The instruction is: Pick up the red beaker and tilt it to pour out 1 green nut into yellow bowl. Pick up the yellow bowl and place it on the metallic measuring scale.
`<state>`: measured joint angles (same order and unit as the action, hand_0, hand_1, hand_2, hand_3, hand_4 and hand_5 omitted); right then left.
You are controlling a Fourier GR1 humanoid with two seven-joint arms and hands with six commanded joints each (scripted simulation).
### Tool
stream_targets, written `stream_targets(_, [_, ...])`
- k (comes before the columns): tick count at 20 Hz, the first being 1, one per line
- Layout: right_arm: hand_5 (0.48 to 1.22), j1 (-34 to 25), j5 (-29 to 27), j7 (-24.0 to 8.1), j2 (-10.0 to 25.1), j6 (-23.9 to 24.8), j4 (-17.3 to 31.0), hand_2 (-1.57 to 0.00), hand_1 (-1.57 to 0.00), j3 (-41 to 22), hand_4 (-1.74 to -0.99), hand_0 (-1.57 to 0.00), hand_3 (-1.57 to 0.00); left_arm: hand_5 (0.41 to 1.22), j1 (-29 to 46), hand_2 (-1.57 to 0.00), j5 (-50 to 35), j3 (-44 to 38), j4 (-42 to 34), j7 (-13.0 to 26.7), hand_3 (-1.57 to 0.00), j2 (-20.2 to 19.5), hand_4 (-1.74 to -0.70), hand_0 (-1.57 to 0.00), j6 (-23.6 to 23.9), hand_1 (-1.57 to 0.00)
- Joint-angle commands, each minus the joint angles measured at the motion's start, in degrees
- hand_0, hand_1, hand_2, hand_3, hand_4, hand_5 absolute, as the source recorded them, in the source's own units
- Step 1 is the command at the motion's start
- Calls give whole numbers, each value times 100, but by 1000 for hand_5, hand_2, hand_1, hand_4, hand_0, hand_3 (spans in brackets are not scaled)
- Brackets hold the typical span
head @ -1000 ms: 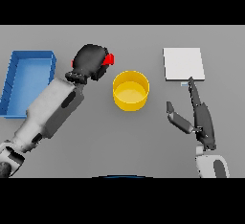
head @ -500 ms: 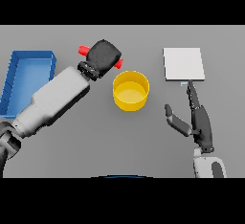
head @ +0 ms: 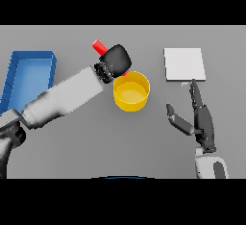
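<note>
Left of the yellow bowl (head: 131, 92) you see the blue tray (head: 29, 75), your left hand (head: 116, 60) wrapped around the tilted red beaker (head: 100, 46) at the bowl's upper-left rim, then rightward the metallic scale (head: 184, 64) and your right hand (head: 201, 118), fingers straight, holding nothing.

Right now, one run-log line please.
left hand: shut on red beaker, tilted at yellow bowl rim | right hand: open, idle | scale: bare
</note>
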<state>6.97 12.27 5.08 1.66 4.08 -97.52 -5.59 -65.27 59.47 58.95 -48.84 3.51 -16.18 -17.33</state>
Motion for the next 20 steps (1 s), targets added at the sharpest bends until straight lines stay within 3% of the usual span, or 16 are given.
stream_targets(1, [618,37,37,-4,-25,8,-1,1,1,-37,-1286,1,1,1221,-101,-1571,85,109,70,-59,-1551,24,-1738,-1571,34,-1571])
stream_targets(4, [593,-80,148,-160,-36,111,141,1,1,-21,-1276,1,1,1221,-356,-1571,209,356,184,-222,-1561,12,-1739,-1571,38,-1571])
stream_targets(9, [583,28,308,5,-30,203,88,1,1,-76,-1225,1,1,1221,-703,-1571,478,896,485,-374,-1568,154,-1735,-1571,-151,-1571])
stream_targets(12, [591,-72,301,-137,18,180,74,1,1,-46,-1204,1,1,1221,-933,-1571,609,1225,624,-615,-1569,213,-1734,-1571,-99,-1571])
stream_targets(16, [594,-38,396,-11,18,232,123,1,1,-77,-1210,1,1,1221,-1160,-1571,707,1569,630,-761,-1570,206,-1734,-1571,-36,-1571])
stream_targets(20, [592,-24,392,86,-5,231,106,1,1,-103,-1209,1,1,1221,-1700,-1571,487,1399,857,-1023,-1571,42,-1729,-1571,90,-1571])
